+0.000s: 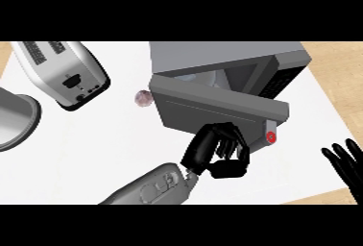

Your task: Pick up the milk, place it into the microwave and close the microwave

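Left hand [216, 151] is at the microwave door [220, 108], fingers curled against the door's lower edge near the red button [271, 137], holding nothing visible; probably placed there to push the door shut. The door is partway open, swung out from the microwave [234, 55], which sits at the counter's [85, 153] far right. Milk can't be made out: interior is mostly hidden by the door, so whether it is inside can't be told. Right hand [347, 161] rests at the counter's right edge, fingers straight and spread, upright, idle. Toaster [60, 72] lies at the far left corner, a grey pot [14, 117] at the left edge, and a small pinkish object [143, 97] just left of the door, none in the door's way.
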Robot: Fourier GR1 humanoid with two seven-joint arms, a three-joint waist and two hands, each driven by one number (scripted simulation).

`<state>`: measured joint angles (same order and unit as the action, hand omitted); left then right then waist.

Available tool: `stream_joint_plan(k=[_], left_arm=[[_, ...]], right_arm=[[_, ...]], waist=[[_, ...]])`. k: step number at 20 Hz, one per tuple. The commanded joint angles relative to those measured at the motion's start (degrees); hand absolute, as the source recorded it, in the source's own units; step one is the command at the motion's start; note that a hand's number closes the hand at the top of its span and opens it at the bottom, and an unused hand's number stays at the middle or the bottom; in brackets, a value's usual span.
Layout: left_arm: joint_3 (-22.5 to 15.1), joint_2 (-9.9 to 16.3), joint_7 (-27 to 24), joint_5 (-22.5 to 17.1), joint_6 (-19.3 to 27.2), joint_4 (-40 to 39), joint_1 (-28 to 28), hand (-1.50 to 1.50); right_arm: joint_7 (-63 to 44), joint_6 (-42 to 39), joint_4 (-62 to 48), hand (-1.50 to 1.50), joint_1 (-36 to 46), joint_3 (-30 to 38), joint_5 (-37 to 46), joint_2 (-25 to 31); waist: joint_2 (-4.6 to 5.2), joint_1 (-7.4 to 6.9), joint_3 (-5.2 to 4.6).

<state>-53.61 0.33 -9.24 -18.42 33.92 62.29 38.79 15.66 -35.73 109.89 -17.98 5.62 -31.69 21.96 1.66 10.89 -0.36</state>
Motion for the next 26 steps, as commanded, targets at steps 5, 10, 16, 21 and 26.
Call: stream_joint_plan(k=[5, 10, 16, 21, 26], left_arm=[[4.14, -0.32, -1.91, -7.58, 3.88, -6.94, 10.50, 1.50], [5.50, -0.33, -4.53, -12.49, 2.96, -11.54, 12.62, 1.50], [8.29, -0.33, -7.24, -17.37, 1.47, -16.03, 16.31, 1.50], [8.78, -0.33, -9.36, -20.94, -0.27, -17.37, 16.73, 1.50], [9.31, -0.33, -11.03, -24.35, -0.33, -17.86, 15.98, 1.50]], right_arm=[[-4.38, 1.69, 4.31, -1.50, -1.03, -0.25, -3.65, 1.58], [-5.91, 2.63, 5.23, -1.50, 0.31, 0.63, -5.86, 2.66], [-8.13, 4.34, 6.17, -1.50, 1.68, 2.33, -8.35, 4.38], [-9.26, 5.84, 7.03, -1.50, 2.81, 2.02, -8.74, 4.33], [-9.58, 5.50, 8.07, -1.50, 3.15, 2.56, -10.84, 4.98]], waist=[[0.67, 1.97, 0.07], [1.34, 2.32, 0.10], [1.90, 2.88, 0.12], [2.16, 2.61, 0.11], [2.46, 3.64, 0.15]])
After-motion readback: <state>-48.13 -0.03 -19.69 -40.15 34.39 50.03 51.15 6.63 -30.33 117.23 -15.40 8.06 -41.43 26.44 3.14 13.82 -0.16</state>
